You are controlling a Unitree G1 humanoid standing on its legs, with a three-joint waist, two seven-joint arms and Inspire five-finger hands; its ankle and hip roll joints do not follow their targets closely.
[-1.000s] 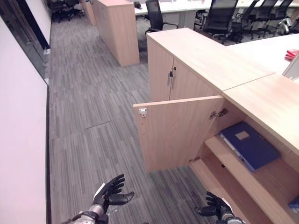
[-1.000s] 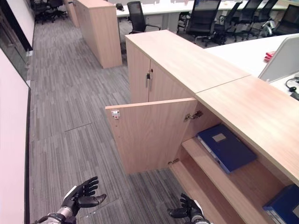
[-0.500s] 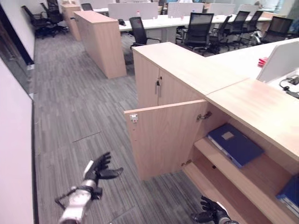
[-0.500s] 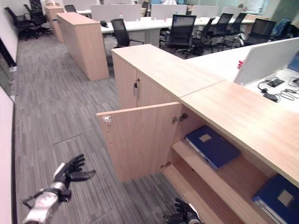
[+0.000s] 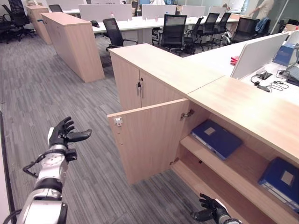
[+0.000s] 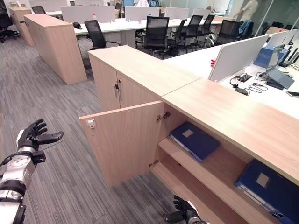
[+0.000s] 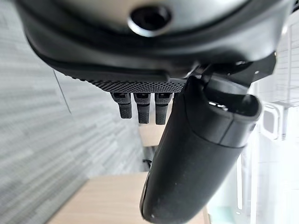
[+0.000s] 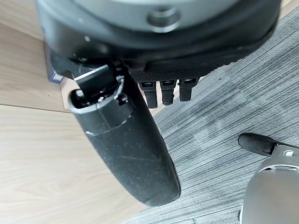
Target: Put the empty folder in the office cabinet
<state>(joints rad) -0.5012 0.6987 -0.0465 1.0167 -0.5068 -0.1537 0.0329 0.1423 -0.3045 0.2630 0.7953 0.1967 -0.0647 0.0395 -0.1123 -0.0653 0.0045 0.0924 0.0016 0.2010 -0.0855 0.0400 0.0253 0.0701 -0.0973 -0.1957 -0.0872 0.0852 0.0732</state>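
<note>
Floor: grey carpet (image 5: 93, 186).
Cabinet (image 5: 163, 70): door (image 5: 149, 140) open, folder (image 5: 217, 138) on shelf.
Left robot hand (image 5: 60, 135): 9 o'clock, released, empty.
Right robot hand (image 5: 210, 214): 5 o'clock, released, empty.
Room: chairs (image 5: 173, 30) at 12.

The left hand (image 5: 62, 134) is raised at about nine o'clock on an outstretched arm, fingers spread and relaxed, thumb pointing toward three o'clock, holding nothing. The right hand (image 5: 209, 214) sits low at about five o'clock, fingers loosely extended, also holding nothing.
</note>
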